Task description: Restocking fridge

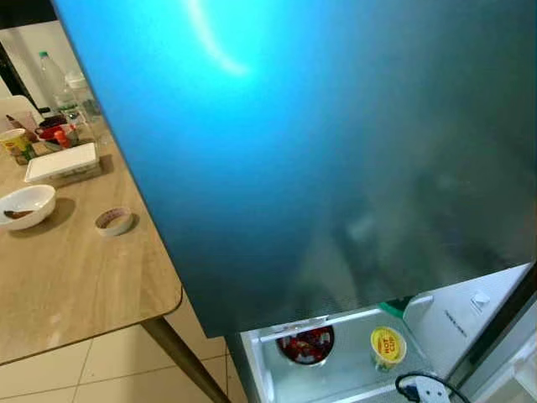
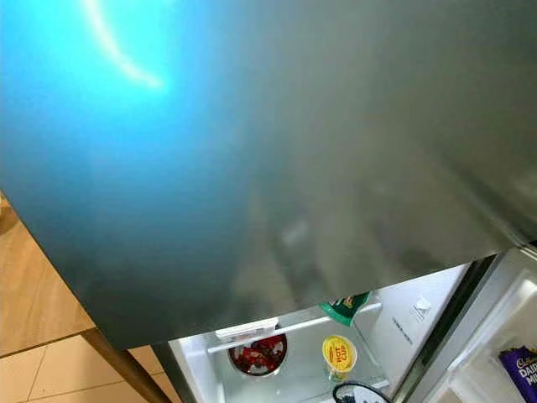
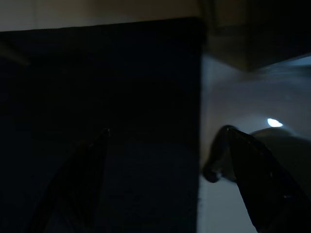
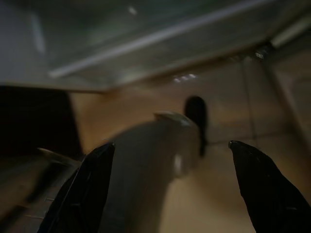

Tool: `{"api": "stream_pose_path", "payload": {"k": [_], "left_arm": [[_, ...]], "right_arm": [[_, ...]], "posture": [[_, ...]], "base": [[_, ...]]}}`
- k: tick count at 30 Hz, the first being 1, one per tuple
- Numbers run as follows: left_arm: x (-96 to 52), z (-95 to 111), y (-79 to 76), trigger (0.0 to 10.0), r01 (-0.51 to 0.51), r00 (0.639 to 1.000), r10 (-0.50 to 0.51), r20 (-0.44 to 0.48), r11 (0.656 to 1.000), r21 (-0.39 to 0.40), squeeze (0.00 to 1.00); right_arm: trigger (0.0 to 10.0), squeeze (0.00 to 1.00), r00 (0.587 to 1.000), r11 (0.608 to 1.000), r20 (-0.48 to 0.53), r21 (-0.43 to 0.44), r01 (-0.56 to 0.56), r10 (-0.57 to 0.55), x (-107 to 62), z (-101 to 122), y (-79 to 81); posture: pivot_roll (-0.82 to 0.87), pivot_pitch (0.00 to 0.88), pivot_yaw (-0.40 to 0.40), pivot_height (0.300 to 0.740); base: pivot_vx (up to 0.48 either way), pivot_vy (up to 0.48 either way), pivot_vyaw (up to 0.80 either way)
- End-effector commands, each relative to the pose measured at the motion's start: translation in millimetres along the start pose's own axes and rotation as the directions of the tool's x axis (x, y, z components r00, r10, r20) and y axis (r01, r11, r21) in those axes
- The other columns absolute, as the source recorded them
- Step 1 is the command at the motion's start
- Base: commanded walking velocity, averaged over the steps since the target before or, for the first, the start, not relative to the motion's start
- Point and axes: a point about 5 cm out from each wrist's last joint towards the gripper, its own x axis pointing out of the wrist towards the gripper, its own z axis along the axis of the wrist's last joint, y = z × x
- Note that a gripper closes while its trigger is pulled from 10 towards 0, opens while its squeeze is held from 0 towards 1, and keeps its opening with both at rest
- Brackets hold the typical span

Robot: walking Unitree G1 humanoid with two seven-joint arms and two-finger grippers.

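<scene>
Up close, the fridge door (image 1: 336, 151) stands in the way of nearly everything, a broad glossy sheet, blue at its upper part and grey lower down, with a streak of light on it. Below the door's lower edge the lit fridge shelf (image 1: 336, 378) shows: a dark bowl (image 1: 306, 344) of something red sits just under the edge, a yellow-lidded cup (image 1: 388, 346) stands near the bowl on the same shelf, and a green packet (image 2: 344, 308) pokes out right beneath the door, above the cup. A purple chocolate pack (image 2: 520, 369) sits off beyond the cup, in a separate white compartment. To the left of the door is a wooden table (image 1: 75, 277) over a tiled floor (image 1: 109, 361); on it are a white bowl (image 1: 25, 206), a roll of tape, a flat white box (image 1: 61, 162), a printed cup (image 1: 17, 144) and a bottle (image 1: 54, 80), all well apart from the door. The left gripper (image 3: 165, 133) has its fingers spread wide in the dark with nothing between them; the right gripper (image 4: 170, 145) is likewise spread wide and empty, over a blurred, dim brown surface.
</scene>
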Motion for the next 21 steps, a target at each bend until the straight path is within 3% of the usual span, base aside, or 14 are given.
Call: {"api": "stream_pose_path", "payload": {"k": [1, 5, 9, 10, 12, 21], "left_arm": [[0.4, 0, 0.3, 10.0, -0.010, 1.000, 0.010, -0.010, 1.000, -0.010, 0.00], [1.5, 4, -0.6, 10.0, -0.010, 1.000, 0.010, -0.001, 1.000, -0.029, 0.00], [1.6, 4, 1.5, 10.0, -0.024, 1.000, 0.023, -0.010, 0.998, -0.055, 0.00], [1.6, 4, 1.5, 10.0, -0.024, 1.000, 0.023, -0.010, 0.998, -0.055, 0.00], [1.5, 3, 1.6, 10.0, -0.024, 1.000, 0.023, -0.016, 0.998, -0.060, 0.00], [0.5, -2, 2.9, 10.0, -0.020, 0.999, 0.017, -0.037, 0.998, -0.060, 0.00]], "right_arm": [[10.0, 0.00, 1.000, 1.000, -0.024, -0.026, 0.015, -0.016, -0.2, -4, -0.3], [10.0, 0.00, 0.998, 0.997, -0.046, -0.078, 0.027, -0.031, -1.0, -7, -2.9], [10.0, 0.00, 0.995, 0.969, -0.094, -0.247, 0.014, -0.039, -0.6, -12, 0.4], [10.0, 0.00, 0.995, 0.969, -0.094, -0.247, 0.014, -0.039, -0.6, -12, 0.4], [10.0, 0.00, 0.992, 0.933, -0.120, -0.359, -0.012, -0.033, 0.0, -14, 3.8], [10.0, 0.00, 0.990, 0.885, -0.141, -0.463, -0.048, -0.020, 1.8, -16, 12.9]], "posture": [[-0.05, 0.000, 0.025, 0.740], [-0.05, 0.000, 0.023, 0.740], [-0.04, 0.000, 0.017, 0.740], [-0.04, 0.000, 0.017, 0.740], [-0.04, 0.000, 0.017, 0.740], [-0.03, 0.000, 0.024, 0.740]], "base": [[0.000, 0.000, 0.00], [0.000, 0.000, 0.00], [0.000, 0.000, 0.00], [0.000, 0.000, 0.00], [0.000, 0.000, 0.00], [0.000, 0.000, 0.00]]}}
